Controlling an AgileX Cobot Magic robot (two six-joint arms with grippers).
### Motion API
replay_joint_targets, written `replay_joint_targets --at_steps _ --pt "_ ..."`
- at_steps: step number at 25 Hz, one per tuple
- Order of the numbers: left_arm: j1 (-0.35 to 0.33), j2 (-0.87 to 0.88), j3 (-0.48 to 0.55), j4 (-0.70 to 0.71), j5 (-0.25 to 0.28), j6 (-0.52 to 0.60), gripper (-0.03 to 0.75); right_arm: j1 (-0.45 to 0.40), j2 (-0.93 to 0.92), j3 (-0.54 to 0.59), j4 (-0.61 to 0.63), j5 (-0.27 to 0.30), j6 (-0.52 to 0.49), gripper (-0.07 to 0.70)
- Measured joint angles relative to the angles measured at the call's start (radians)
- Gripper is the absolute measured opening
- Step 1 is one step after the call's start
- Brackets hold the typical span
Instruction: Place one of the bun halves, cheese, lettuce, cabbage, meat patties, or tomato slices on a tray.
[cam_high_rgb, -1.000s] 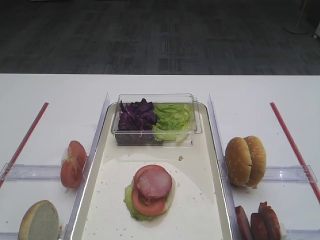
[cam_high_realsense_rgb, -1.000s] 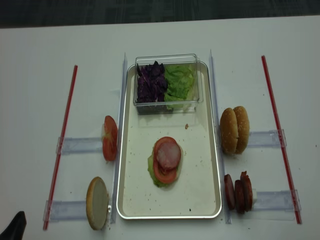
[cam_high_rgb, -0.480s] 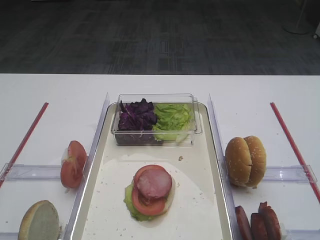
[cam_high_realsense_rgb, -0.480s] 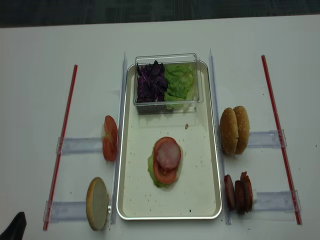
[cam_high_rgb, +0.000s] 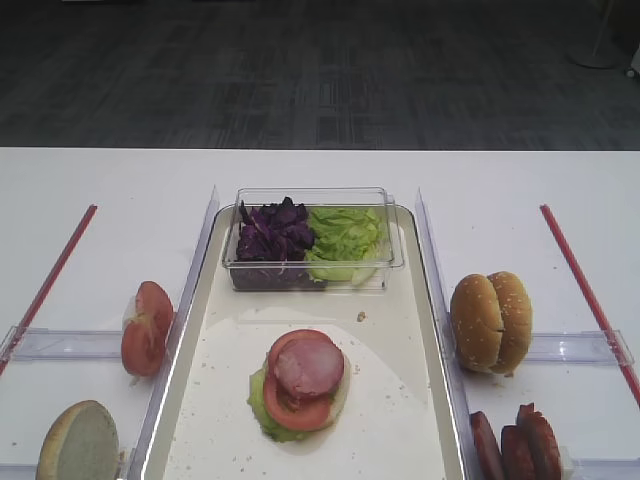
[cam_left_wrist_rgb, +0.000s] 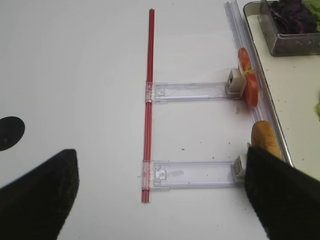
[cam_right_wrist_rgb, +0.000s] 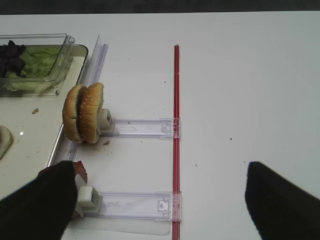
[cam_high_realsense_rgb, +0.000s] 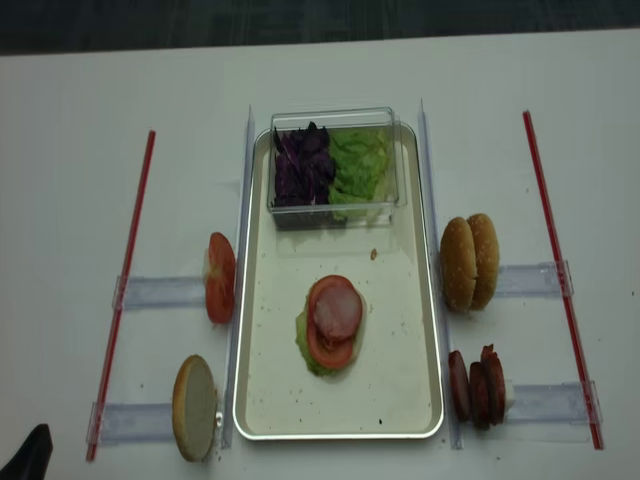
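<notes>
The off-white tray holds a stack of lettuce, a tomato slice and a pinkish meat patty on top. Bun halves and meat patties stand right of the tray. Tomato slices and one bun half stand to its left. Cabbage and lettuce fill a clear tub. Cheese is out of view. My right gripper is open and empty beside the patties. My left gripper is open and empty beside the left bun half.
Clear plastic holder rails carry the food on both sides of the tray. Red strips run along the table outside the rails. Upright clear dividers flank the tray's long sides.
</notes>
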Motion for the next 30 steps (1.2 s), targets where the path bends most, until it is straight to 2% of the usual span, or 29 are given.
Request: replay_joint_targets --at_steps 30 --pt "0.0 0.0 0.0 0.0 0.0 0.0 0.618 0.0 0.0 0.0 -0.002 0.0 0.0 0.692"
